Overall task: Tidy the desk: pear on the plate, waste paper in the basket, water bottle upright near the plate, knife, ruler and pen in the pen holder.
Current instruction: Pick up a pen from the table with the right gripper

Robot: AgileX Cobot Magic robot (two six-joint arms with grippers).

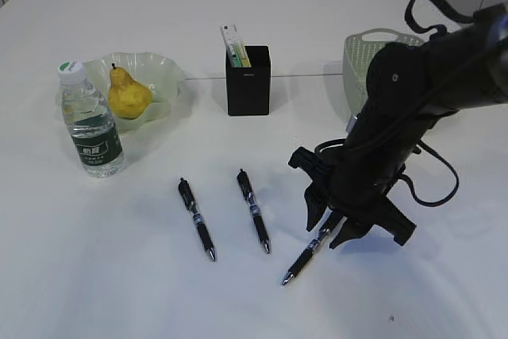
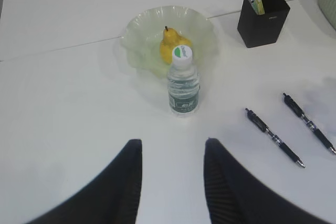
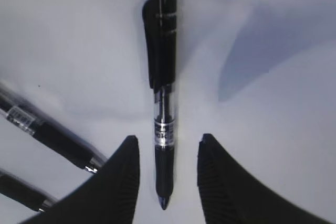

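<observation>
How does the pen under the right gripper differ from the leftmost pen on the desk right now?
The rightmost pen lies between the open jaws of the right gripper; the leftmost pen lies free with no gripper near it. In the exterior view the rightmost pen's tip points toward the lower left, the leftmost pen's toward the lower right. Both are black click pens lying flat on the desk.

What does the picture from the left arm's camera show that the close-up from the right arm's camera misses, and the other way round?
Only the left wrist view shows the pear on the green plate, the upright water bottle in front of it, the black pen holder and the left end effector, open over bare desk.

Only the right wrist view shows a third pen lying between the open fingers of the right end effector.

Both show the white desk and the two other pens lying on it.
</observation>
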